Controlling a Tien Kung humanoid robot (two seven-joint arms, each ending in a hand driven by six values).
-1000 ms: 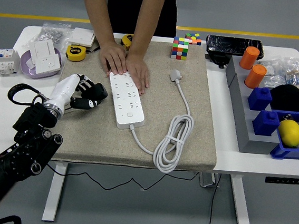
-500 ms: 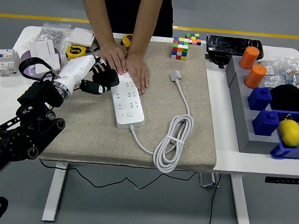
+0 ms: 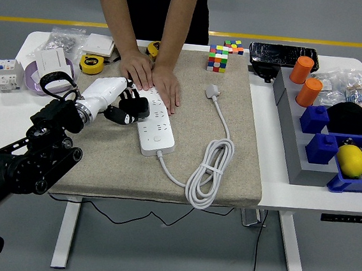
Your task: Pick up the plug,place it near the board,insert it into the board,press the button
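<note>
Two of four steps done: we judge the task half done; the plug is picked up and brought to the board, nothing is inserted or pressed yet.
Plug: the black plug is in the left hand, at the board; the strip's own white plug (image 3: pixel 212 91) lies free on the mat (image 3: pixel 241 173), right of the board and well apart from it, its cable (image 3: pixel 211 170) running down to a coiled loop and back to the board's near end.
Board: the white power strip (image 3: pixel 152 122) lies lengthwise on the mat; we see no plug in any socket.
Button: the button (image 3: pixel 157 138) sits near the strip's near end, untouched.
Person: two hands (image 3: pixel 153 78) press flat on the strip's far end, holding it down.
Left hand: the left hand (image 3: pixel 127 107) hovers at the strip's left edge, about mid-length; fingers curled loosely inward, gripping the black plug. Whether it touches the strip we cannot tell.
Left arm: comes in from the lower left, white wrist angled up and right.
Right arm: not visible.
Remaining: we reckon two steps, inserting the plug and pressing the button, and the plug is in the left hand, over the strip's left edge.
</note>
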